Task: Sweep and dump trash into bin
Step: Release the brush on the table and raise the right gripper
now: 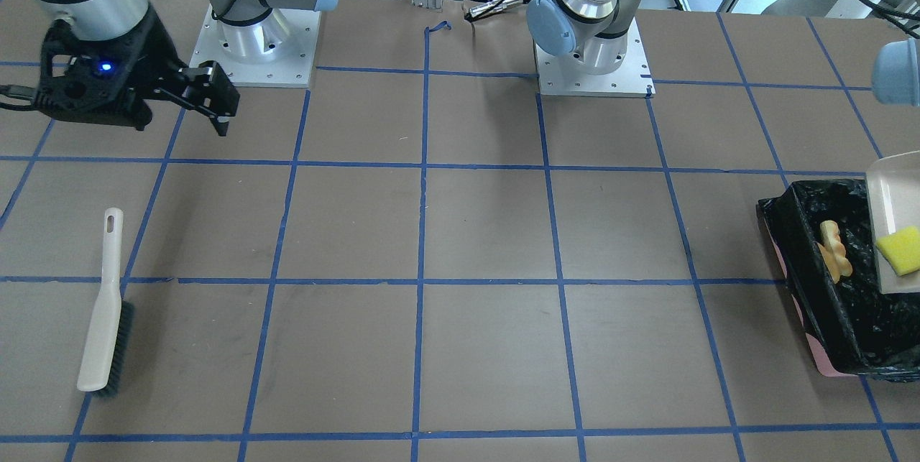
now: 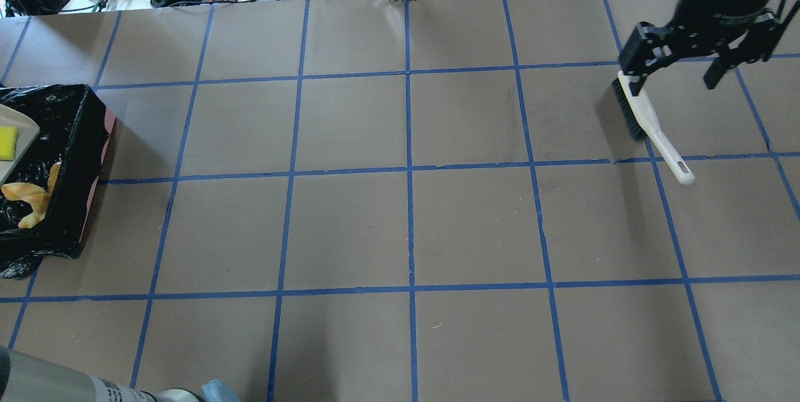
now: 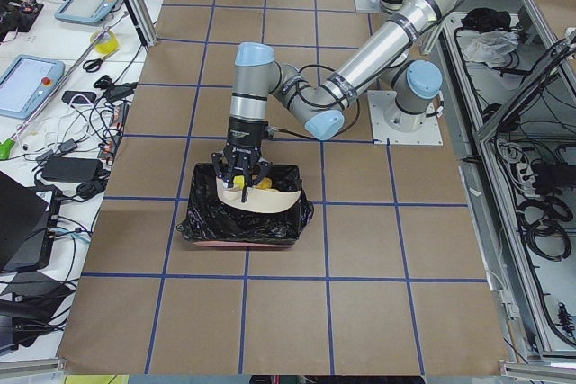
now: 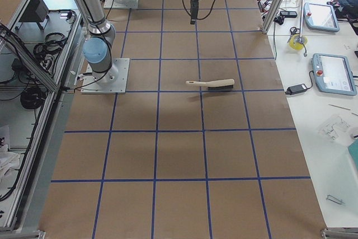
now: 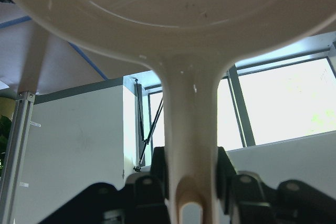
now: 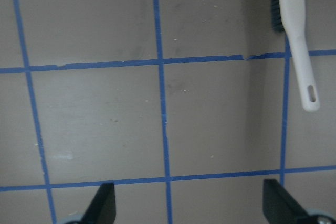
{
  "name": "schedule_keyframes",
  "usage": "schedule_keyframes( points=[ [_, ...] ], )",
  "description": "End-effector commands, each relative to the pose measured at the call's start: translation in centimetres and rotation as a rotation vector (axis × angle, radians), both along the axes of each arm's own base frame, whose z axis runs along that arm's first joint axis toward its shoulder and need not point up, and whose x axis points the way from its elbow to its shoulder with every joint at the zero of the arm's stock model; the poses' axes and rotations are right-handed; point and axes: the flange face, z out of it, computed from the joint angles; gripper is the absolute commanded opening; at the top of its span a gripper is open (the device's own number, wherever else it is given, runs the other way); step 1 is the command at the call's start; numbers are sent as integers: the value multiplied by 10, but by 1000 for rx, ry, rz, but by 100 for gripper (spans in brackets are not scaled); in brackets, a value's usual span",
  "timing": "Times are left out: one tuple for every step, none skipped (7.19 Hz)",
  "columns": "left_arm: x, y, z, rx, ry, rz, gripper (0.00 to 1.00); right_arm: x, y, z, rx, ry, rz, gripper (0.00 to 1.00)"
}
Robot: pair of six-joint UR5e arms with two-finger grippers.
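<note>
Holding the beige dustpan (image 1: 891,192) by its handle, my left gripper (image 3: 241,174) stands over the bin (image 1: 799,271); in the left wrist view its fingers (image 5: 149,182) press on both sides of the handle, so it is closed on it. The dustpan is tilted above the bin, which sits at the table's end on my left side, pink on the outside and lined with a crinkled black bag. The yellow sponge wedge (image 1: 898,250) lies on the inner face of the dustpan, near the pan's low edge, not inside the bag. The tan curved bread (image 2: 28,199) is down in the bin, against the black lining. Close to it I see more tan-gold shape, but I cannot tell if this is the lumpy oval piece or a part of the bread. My right gripper (image 2: 674,75) hangs above the table (image 1: 474,232) at the other end, with its jaws spread wide and nothing between them. The brush (image 1: 104,311), white handle and dark bristles, lies flat on the table near this gripper, and the gripper does not touch it.
</note>
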Motion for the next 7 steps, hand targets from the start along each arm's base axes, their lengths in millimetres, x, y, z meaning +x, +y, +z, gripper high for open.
schedule_keyframes(
  points=[
    [-16,-3,9,43,-43,-15,0,22,17,19,-67,-36,8,99],
    [-16,-2,12,59,-51,-26,0,23,38,29,-90,-50,5,99],
    [-16,-2,15,47,-75,-38,0,23,43,23,-90,-58,4,99],
    [-16,-2,12,21,-138,-54,0,23,41,23,-94,-52,7,100],
    [-14,-3,8,30,-161,-60,0,20,42,25,-104,-28,11,100],
    [-15,-1,9,29,-170,-54,0,20,39,24,-113,-28,12,100],
    [-17,0,9,34,-173,-51,0,20,35,26,-145,-25,10,100]
  ],
)
